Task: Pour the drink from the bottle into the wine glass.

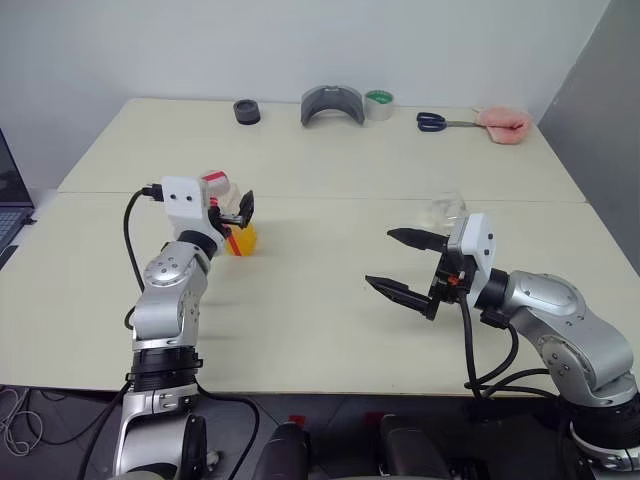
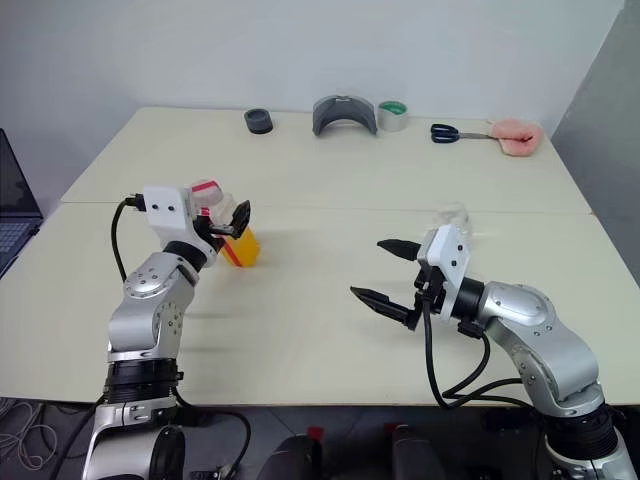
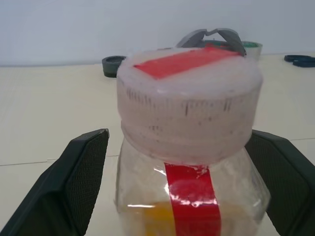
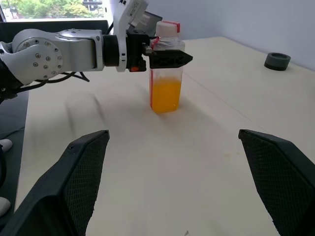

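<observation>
The bottle [image 4: 166, 73] stands upright on the table's left half, with a pale pink cap [image 3: 189, 98] and a red label strip. The orange drink [image 4: 166, 96] fills its lower part. My left gripper [image 1: 238, 213] is open, one finger on each side of the bottle's neck. A small gap shows between the left finger [image 3: 74, 182] and the plastic. The wine glass [image 1: 443, 209] stands to the right, just behind my right hand and partly hidden by it. My right gripper [image 1: 400, 265] is open and holds nothing. It hovers over the table and points left toward the bottle.
Along the far edge lie a black round piece [image 1: 247, 112], a grey curved object [image 1: 332, 105], a tape roll [image 1: 379, 104], blue-handled scissors [image 1: 437, 122] and a pink item [image 1: 503, 124]. A laptop [image 1: 10, 195] sits at the far left. Bare tabletop [image 1: 320, 300] lies between the arms.
</observation>
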Controlling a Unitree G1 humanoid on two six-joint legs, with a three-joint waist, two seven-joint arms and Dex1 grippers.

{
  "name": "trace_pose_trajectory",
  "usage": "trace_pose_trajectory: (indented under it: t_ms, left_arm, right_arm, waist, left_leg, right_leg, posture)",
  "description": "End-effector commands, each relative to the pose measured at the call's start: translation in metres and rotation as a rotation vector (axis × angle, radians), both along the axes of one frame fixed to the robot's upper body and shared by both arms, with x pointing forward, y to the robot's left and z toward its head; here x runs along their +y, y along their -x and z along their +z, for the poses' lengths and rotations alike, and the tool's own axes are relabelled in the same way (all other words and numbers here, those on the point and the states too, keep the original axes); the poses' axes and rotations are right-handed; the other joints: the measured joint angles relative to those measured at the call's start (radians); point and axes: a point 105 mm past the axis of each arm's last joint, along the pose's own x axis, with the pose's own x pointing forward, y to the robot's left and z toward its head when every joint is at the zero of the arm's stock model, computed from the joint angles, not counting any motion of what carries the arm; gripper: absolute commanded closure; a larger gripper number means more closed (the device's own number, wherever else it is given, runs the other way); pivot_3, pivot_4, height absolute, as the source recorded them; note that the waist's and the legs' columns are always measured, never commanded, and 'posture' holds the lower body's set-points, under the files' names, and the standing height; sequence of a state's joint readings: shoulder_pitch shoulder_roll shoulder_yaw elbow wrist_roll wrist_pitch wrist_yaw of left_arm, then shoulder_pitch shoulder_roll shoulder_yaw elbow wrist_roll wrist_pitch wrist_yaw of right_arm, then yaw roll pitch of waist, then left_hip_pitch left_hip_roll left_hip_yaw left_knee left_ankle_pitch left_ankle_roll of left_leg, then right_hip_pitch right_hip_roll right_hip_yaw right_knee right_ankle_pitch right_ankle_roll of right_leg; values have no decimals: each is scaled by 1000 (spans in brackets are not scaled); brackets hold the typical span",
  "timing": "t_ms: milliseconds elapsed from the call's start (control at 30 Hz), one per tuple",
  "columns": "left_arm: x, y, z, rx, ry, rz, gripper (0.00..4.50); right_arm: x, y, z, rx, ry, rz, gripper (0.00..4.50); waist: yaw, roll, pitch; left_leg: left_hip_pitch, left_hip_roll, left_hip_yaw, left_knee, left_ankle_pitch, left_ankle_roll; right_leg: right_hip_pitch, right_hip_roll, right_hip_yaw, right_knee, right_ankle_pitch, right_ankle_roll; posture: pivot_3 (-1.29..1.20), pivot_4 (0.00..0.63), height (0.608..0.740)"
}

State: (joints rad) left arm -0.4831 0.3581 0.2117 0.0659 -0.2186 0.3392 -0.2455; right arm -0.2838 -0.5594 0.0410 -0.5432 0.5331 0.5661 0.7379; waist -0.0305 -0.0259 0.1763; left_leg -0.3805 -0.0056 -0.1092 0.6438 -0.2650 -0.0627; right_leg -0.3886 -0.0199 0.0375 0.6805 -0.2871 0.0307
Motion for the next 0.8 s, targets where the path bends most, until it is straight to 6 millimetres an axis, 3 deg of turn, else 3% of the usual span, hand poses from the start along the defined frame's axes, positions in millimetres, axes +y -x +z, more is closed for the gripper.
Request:
trace_pose_trajectory:
  t_ms: [33,133,300,333,800]
  left_arm:
    - [-6,4,16,-60,-44,-20,32]
    - [-4,4,13,-49,-51,-5,634]
    - [1,5,8,-29,-47,19,2199]
    - [2,5,6,-26,-45,21,2349]
    - [5,12,-7,-1,-93,20,2351]
  right_arm:
    - [2,4,8,-41,-10,16,0]
    - [1,4,8,-41,-10,15,0]
    - [2,3,8,-41,-12,13,0]
    - [2,3,8,-42,-13,13,0]
    - [5,3,8,-43,-20,24,0]
  waist:
    - [0,0,0]
    - [-1,0,0]
    - [-1,0,0]
    - [-1,0,0]
    - [-1,0,0]
  left_leg:
    - [0,0,0,0,0,0]
    - [0,0,0,0,0,0]
    - [0,0,0,0,0,0]
    - [0,0,0,0,0,0]
    - [1,0,0,0,0,0]
  right_leg:
    - [0,0,0,0,0,0]
    - [0,0,0,0,0,0]
    - [0,0,0,0,0,0]
    - [0,0,0,0,0,0]
    - [0,0,0,0,0,0]
  posture:
    - [0,150,740]
    - [0,150,740]
    - [0,150,740]
    - [0,150,740]
    - [0,150,740]
